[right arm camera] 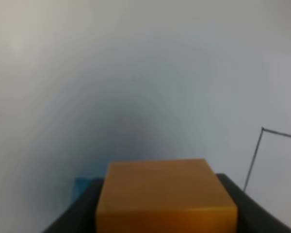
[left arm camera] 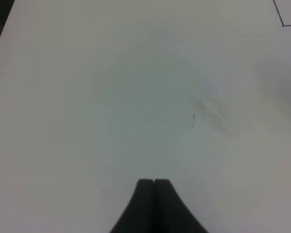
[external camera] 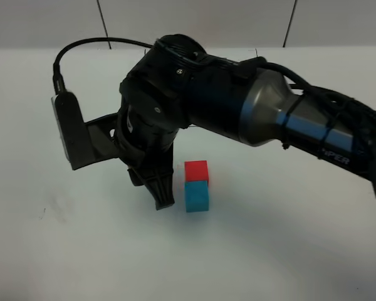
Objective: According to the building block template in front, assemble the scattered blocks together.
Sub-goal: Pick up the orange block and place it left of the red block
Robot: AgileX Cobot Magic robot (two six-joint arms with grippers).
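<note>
Orange matte cube [right arm camera: 165, 194] is clamped by the right gripper [right arm camera: 160, 204]; left gripper [left arm camera: 154, 187] jaws are pressed together.

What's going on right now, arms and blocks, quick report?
Right gripper shut on orange block, beside the joined red block and blue block. Left gripper shut, empty, over bare table. Nothing in the way.

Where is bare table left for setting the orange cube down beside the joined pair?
Bare white table lies in front and to the right of the small blue cube and red cube. Their left side is crowded by the right gripper, shut on the orange cube.
</note>
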